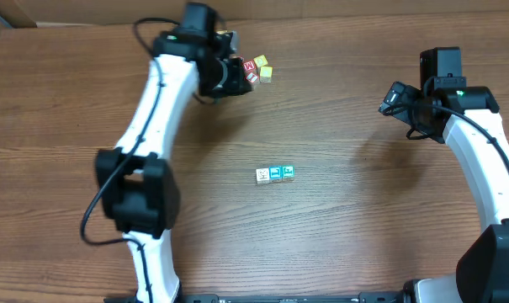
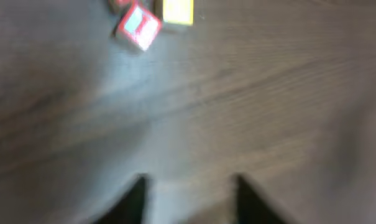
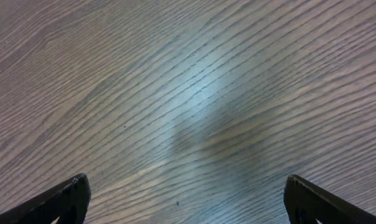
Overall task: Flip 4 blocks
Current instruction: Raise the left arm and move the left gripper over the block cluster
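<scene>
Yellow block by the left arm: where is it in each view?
Overhead: yellow block, top, near centre.
Left wrist: top edge, left of centre, blurred.
Right wrist: not in it.
Shared landmark: red-framed block right beside it, in overhead and left wrist.

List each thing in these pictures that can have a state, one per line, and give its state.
Left claw: partly open, empty, above bare table short of the far blocks.
Right claw: wide open, empty, over bare table.
Row of three blocks: lying on the table side by side, no claw near.
Red-framed block: lying on the table, not gripped.
Yellow block: lying on the table beside it, not gripped.
</scene>
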Robot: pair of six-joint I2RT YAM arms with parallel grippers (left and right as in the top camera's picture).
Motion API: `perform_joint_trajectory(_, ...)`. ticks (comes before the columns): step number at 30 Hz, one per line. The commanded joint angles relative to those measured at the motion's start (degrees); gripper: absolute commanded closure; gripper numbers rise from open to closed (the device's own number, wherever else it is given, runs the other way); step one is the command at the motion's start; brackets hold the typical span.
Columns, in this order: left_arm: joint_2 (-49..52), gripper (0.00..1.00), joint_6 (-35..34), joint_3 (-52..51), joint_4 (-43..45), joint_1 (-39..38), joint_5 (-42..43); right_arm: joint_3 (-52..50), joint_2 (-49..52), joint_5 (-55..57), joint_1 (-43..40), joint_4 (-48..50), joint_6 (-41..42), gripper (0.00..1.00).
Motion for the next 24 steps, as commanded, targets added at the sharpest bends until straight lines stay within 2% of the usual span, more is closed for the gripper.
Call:
perform_joint_trajectory(1, 3.0, 0.23, -1.1, 0.9, 4.8, -3.3, -12.9, 0.5, -0.3, 0.2, -0.1, 0.3, -0.2, 0.0)
perform_joint_trajectory(3, 4.9, 0.22, 1.7, 0.9, 8.4, -4.7, -17.8, 0.5, -0.3, 0.2, -0.1, 0.3, -0.2, 0.0)
perform_joint_trajectory(5, 6.8, 0.27, 3.4, 0.9, 11.6, -5.9, -21.5, 0.5, -0.3, 0.2, -0.1, 0.3, -0.2, 0.0)
perform_joint_trajectory(10, 10.7, 0.32, 11.2, 0.9, 16.5, -7.1, -25.2, 0.5, -0.3, 0.2, -0.1, 0.3, -0.2, 0.0)
perform_joint_trajectory(17, 15.3, 0.32, 19.0, 0.9, 19.1, -6.3, -25.2, 0.5, -0.3, 0.2, -0.1, 0.3, -0.2, 0.0)
perform_joint_trajectory(24, 18.1, 0.31, 22.9, 0.9, 22.1, -5.9, -24.1, 0.5, -0.3, 0.2, -0.1, 0.3, -0.2, 0.0)
